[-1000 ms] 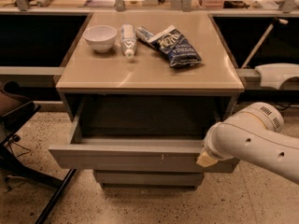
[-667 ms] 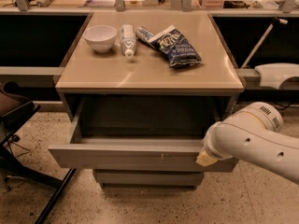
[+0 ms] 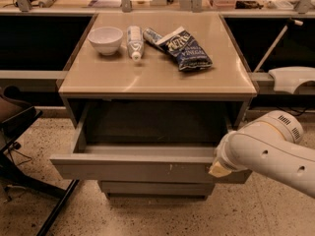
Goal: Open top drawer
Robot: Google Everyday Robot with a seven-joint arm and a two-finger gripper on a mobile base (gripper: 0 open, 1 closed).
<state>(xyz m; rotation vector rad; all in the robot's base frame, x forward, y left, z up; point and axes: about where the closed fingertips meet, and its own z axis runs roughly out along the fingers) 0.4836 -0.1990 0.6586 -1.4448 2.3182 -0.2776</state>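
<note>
The top drawer is a wide, shallow grey drawer with a flat front and small white scratches right of centre. It stands pulled out from the cabinet, and its dark inside shows. My gripper is at the right end of the drawer front, at its top edge. The white arm covers the front's right end. The fingers themselves show below the arm's wrist.
The tan cabinet top carries a white bowl, a white bottle lying down and a blue snack bag. A narrower grey drawer front sits below. A dark chair base stands at the left.
</note>
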